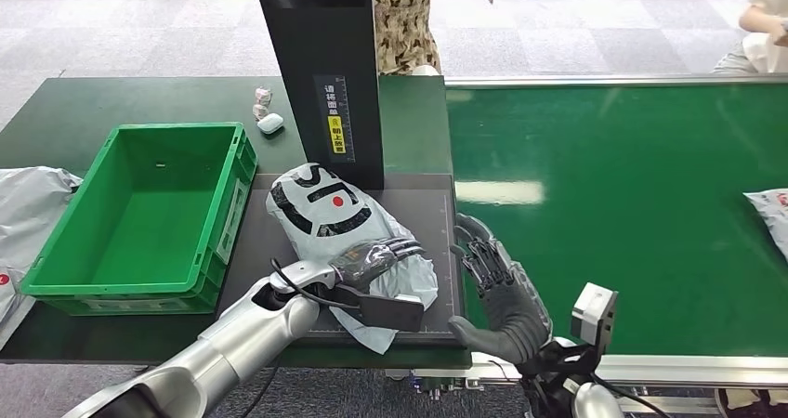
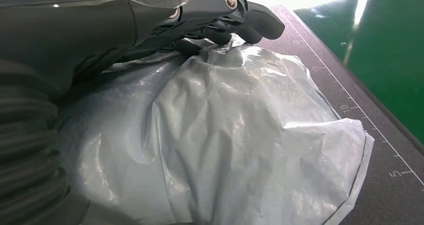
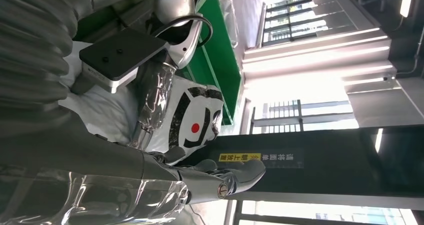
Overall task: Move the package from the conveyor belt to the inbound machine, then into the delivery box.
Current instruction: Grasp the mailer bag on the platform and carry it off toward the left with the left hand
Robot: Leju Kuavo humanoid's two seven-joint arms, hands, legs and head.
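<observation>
My left hand (image 1: 376,255) lies on the grey package (image 1: 339,218), its fingers (image 2: 250,20) nearly straight over the bag. My right hand (image 1: 497,293) stands beside it, fingers spread, holding nothing.

We are seeing the package (image 1: 339,228), a grey-white poly mailer with bold black lettering and a red dot, lying crumpled and puffed up on the dark gridded platform of the inbound machine (image 1: 437,215), just in front of the machine's black upright column. Its printed end is pointing toward the column; its plain end is trailing toward the platform's near edge. In the left wrist view the package (image 2: 240,135) is showing a wrinkled, glossy plain side with a seamed edge lying on the ruled mat. The delivery box (image 1: 149,215), a green open crate, is sitting just beside the platform on the left. The green conveyor belt (image 1: 632,204) is lying to the right.
</observation>
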